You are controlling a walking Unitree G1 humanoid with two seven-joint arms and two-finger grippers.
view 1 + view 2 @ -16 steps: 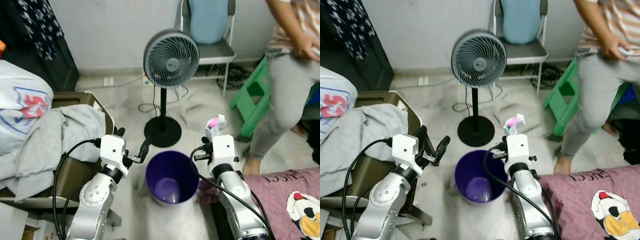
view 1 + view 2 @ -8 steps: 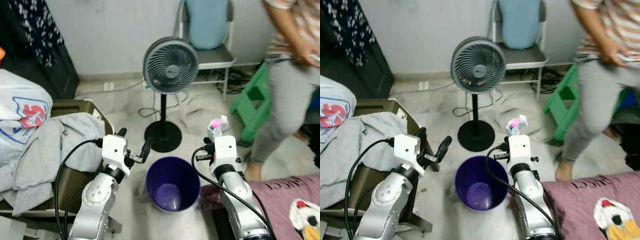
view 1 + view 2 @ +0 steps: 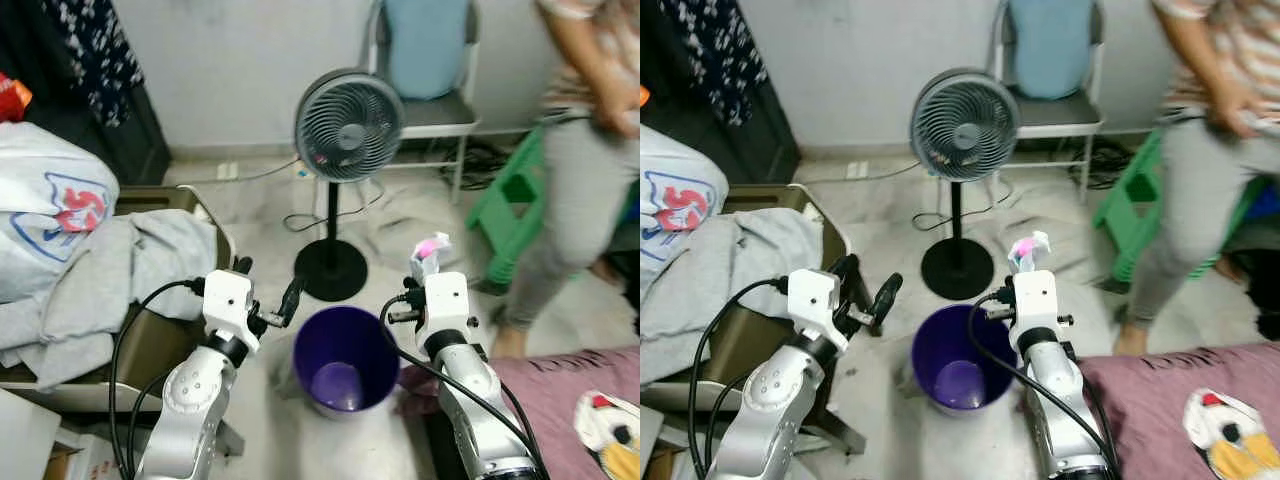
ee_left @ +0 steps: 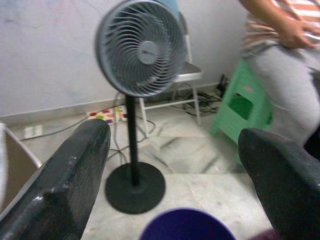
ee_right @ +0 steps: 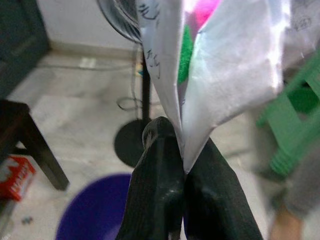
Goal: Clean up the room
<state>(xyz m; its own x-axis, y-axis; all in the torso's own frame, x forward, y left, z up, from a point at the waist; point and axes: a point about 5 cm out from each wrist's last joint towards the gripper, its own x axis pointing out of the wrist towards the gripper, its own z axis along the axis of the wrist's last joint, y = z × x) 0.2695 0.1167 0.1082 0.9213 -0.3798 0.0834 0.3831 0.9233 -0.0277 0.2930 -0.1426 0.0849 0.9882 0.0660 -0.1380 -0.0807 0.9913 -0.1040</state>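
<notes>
Just past the purple bin's (image 3: 346,358) rim, fan-side and to my right, my right claw (image 3: 428,262) is clenched on a crumpled wrapper (image 5: 220,75). Bin lies back toward me and left. Left claw (image 3: 268,292) hangs released by the opposite rim.

Purple bin, grey fan, green stool on a pale mottled floor

Lower centre, the bin (image 3: 346,360) is deep purple; above it a grey fan (image 3: 348,124) on a black base. The wrapper (image 5: 220,75) is white with pink and green patches, between black fingers (image 5: 165,200). At right, a green stool (image 3: 515,210) and grey trousers (image 3: 580,210); at left, grey and white clothes (image 3: 110,270) with a red-and-blue print
</notes>
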